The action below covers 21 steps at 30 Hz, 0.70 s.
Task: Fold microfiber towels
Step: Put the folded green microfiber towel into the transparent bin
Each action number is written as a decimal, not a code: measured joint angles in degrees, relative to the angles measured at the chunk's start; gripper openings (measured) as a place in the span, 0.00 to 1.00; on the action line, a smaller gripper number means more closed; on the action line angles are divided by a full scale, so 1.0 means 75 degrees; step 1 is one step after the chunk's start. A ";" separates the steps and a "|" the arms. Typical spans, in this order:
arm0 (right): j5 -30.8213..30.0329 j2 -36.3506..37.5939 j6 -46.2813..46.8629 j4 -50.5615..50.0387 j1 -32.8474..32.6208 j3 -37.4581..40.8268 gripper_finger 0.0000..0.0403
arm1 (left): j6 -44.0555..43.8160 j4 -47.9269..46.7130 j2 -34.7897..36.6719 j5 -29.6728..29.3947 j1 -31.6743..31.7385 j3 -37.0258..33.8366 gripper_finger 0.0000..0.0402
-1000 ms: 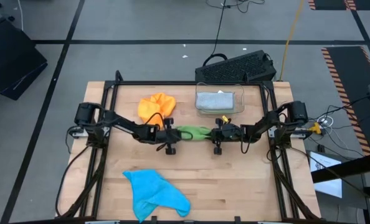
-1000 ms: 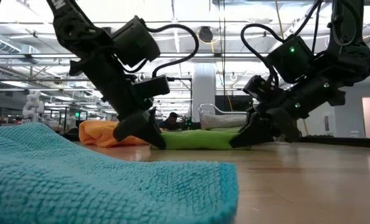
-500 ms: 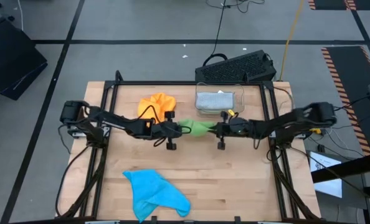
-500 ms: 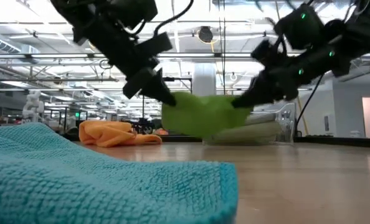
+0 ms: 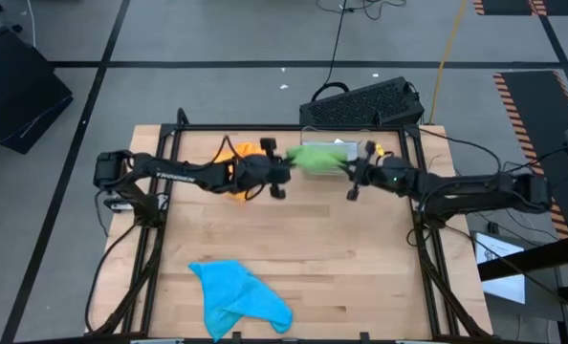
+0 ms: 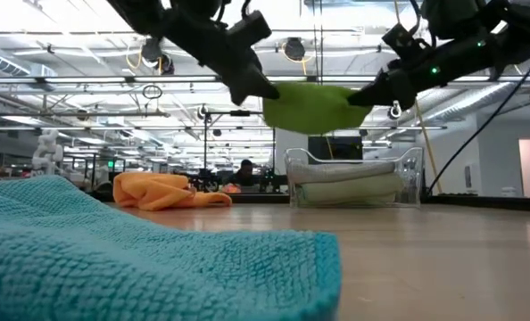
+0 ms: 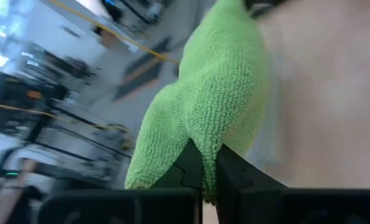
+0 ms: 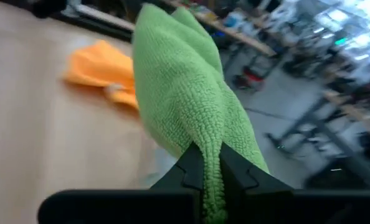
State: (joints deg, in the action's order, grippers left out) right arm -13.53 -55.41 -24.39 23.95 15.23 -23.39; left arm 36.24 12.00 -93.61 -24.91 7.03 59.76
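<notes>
Wooden table (image 5: 360, 277): both grippers pinching green towel (image 5: 313, 158) aloft above bin (image 6: 354, 183), holding folded towels; orange towel (image 5: 236, 162), blue towel (image 5: 238, 298) awaiting folding.

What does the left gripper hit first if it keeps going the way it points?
Probably the right gripper. The left gripper faces it, with the bright green microfiber towel stretched between them. Depth is uncertain.

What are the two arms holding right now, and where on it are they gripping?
Both hold the green towel in the air: the left tool pinches one end, the right tool the opposite end.
</notes>
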 joint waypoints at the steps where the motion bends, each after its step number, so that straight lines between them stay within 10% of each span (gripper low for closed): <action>1: 0.0000 0.0067 -0.0212 0.0068 0.0183 -0.0001 0.02 | 0.0228 0.0317 -0.0048 0.0057 0.0157 0.0009 0.02; 10: 0.1118 -0.0048 -0.1212 0.0311 0.1992 -0.0001 0.02 | 0.1837 0.1599 -0.0825 0.1926 0.1290 0.0392 0.03; 21: 0.1611 -0.0940 -0.2439 0.0818 0.3005 -0.0001 0.02 | 0.3746 0.1635 -0.2181 0.2172 0.1848 0.1146 0.05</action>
State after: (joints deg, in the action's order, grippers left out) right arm -1.45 -62.46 -42.68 30.09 37.77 -23.40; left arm 64.34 24.26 -109.96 -8.63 20.89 68.36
